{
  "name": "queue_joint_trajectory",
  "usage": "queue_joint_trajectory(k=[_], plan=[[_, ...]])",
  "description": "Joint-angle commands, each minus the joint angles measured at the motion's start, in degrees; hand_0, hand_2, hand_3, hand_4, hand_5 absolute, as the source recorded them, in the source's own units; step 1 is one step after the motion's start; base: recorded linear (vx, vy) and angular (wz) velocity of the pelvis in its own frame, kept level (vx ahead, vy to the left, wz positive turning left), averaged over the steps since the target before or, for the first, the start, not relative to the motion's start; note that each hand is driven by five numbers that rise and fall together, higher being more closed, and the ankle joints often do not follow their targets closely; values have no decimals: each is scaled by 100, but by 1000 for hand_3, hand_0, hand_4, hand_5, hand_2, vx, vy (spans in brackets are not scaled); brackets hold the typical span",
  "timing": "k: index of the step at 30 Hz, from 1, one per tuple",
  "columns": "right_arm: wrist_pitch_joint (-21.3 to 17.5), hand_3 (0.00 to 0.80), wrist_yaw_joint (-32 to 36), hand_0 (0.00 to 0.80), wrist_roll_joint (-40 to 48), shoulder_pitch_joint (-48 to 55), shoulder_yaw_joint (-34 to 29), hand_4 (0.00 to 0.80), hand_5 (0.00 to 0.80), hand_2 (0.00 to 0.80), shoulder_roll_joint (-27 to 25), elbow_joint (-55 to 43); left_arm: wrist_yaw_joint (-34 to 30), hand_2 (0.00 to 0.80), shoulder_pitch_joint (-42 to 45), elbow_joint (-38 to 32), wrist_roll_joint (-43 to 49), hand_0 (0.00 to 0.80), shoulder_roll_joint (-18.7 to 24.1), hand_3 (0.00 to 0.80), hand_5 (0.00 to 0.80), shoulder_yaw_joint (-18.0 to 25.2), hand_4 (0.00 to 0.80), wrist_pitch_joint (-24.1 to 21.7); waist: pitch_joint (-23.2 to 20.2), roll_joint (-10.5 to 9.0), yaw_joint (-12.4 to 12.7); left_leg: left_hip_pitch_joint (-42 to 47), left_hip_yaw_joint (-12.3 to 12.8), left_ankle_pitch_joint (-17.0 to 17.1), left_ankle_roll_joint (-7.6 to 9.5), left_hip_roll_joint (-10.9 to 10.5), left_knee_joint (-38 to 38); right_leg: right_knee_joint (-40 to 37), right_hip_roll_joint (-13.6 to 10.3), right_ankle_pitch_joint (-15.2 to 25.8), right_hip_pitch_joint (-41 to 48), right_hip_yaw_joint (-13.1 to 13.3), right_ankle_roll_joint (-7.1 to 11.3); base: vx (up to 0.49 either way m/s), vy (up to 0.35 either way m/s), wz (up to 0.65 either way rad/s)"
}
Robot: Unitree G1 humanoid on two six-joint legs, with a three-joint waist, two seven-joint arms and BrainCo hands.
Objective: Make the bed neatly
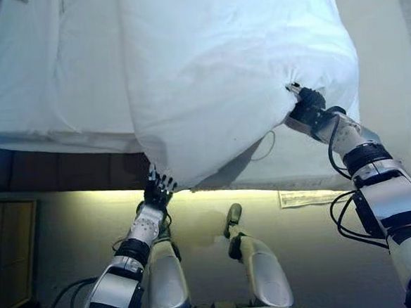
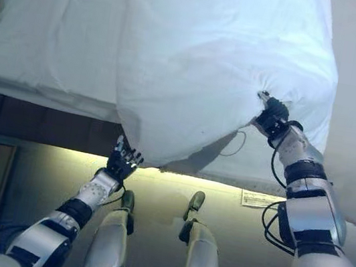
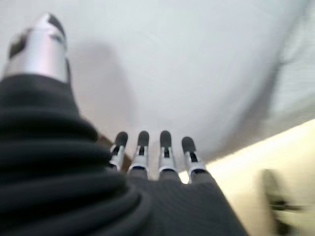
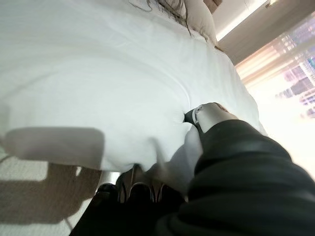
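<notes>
Bed half made; duvet's near edge lifted, not yet spread

You have the white duvet [image 1: 235, 74] lying on the bed [image 1: 53, 87] with only its near edge raised, its lower corner hanging past the bed's foot edge; your right hand [image 2: 272, 118] is clenched on a gathered fold at the duvet's right side; your left hand [image 1: 158, 189], fingers straight, grips nothing under that hanging corner; laying flat, squaring and smoothing look still to do.

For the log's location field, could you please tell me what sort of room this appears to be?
Probably a bedroom, perhaps a hotel room: a bed with a white sheet, a white duvet pinched by the right hand, and a bright window beyond it.
</notes>
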Motion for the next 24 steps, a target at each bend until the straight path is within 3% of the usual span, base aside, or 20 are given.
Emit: queue_joint_trajectory(k=[1, 6, 11, 14, 19, 24], plan=[[-540, 800, 122, 800, 557, -727, 10, 800, 800, 800, 3, -566, 45, 0, 86, 104, -770, 0, -285, 0, 0, -26, 0, 634, -252, 59, 28, -38, -71, 347, -139, 311, -444, 392, -275, -897, 189, -12, 607, 10, -72, 5], [-689, 800, 119, 800, 782, -748, -32, 800, 800, 800, 179, -833, 507, 0, 179, 319, -1460, 0, -506, 0, 0, 233, 0, 1230, -237, 17, 17, 26, -46, 348, -181, 339, -485, 335, -257, -907, 271, 1, 619, 13, -31, 3], [-752, 800, 141, 800, 1165, -752, 17, 800, 800, 800, 379, -1349, 596, 0, 69, 255, -1791, 0, -643, 0, 0, -1, 0, 1454, -214, -26, -34, -22, -29, 320, -203, 381, -400, 353, -255, -903, 259, 10, 623, 3, -35, -2], [-669, 800, 158, 800, 1297, -710, 94, 800, 800, 800, 585, -1857, 519, 0, -99, 32, -2164, 0, -744, 0, 0, -408, 0, 1246, -172, -62, -103, -96, -31, 284, -211, 392, -306, 391, -248, -892, 202, 45, 637, -25, -40, 0], [-471, 800, 16, 800, 1241, -533, 252, 800, 800, 800, 775, -2651, 277, 0, -307, -250, -2548, 0, -841, 0, 0, -720, 0, 892, -114, -97, -229, -161, -13, 228, -214, 421, -133, 479, -249, -908, 147, 107, 631, -3, -1, -1], [-299, 800, -217, 800, 1139, -231, 380, 800, 800, 800, 941, -3441, -674, 0, -416, -513, -2548, 0, -1078, 0, 0, -774, 0, 371, -88, -110, -378, -91, 40, 226, -213, 412, -135, 486, -248, -934, 185, 192, 620, 4, 21, -4]])
